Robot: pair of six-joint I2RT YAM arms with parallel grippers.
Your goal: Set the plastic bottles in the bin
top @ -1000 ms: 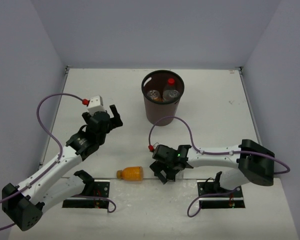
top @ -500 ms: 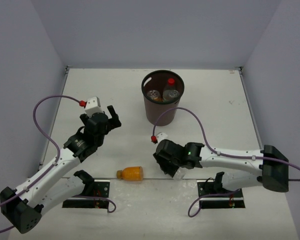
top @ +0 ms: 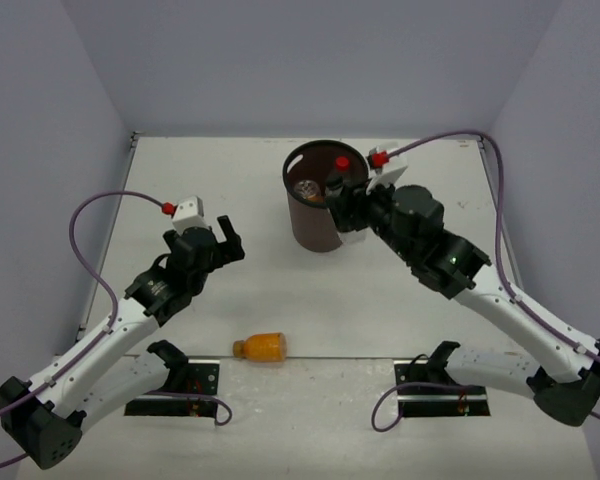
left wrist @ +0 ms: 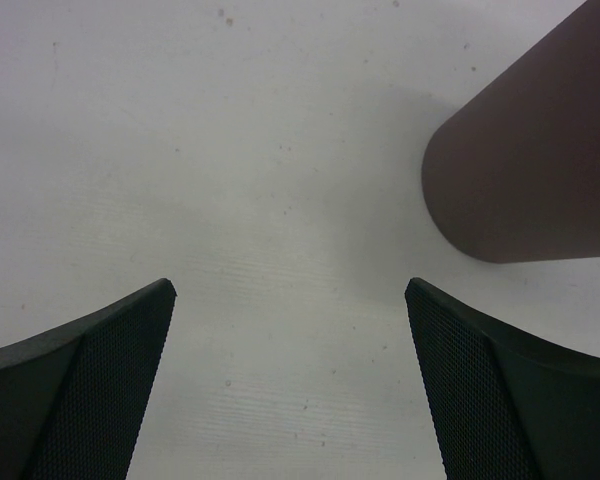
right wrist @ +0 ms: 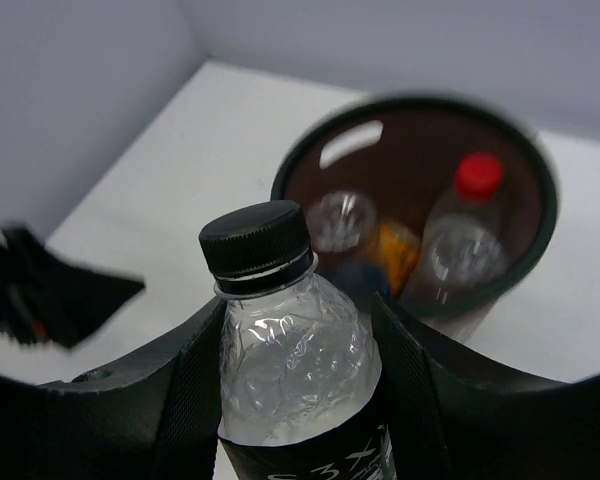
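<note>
Right gripper (top: pixel 342 203) swung from the near edge to the bin's (top: pixel 315 235) right rim, clamped on black-capped bottle (right wrist: pixel 292 350) | left gripper (top: pixel 220 232) spread over table (top: pixel 210 170), apart from bin's left wall | orange bottle (top: pixel 261 346) lay near front edge, well apart | only right wrist view showed the grip; red-capped bottle (right wrist: pixel 463 235) stood inside bin

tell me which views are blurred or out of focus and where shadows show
right wrist view: the black-capped clear plastic bottle is sharp, the round dark brown plastic bin behind it soft-edged; left wrist view: the bin's wall has a clear edge and casts a soft shadow on the white table; top external view: evenly lit, crisp, only faint shadows.
</note>
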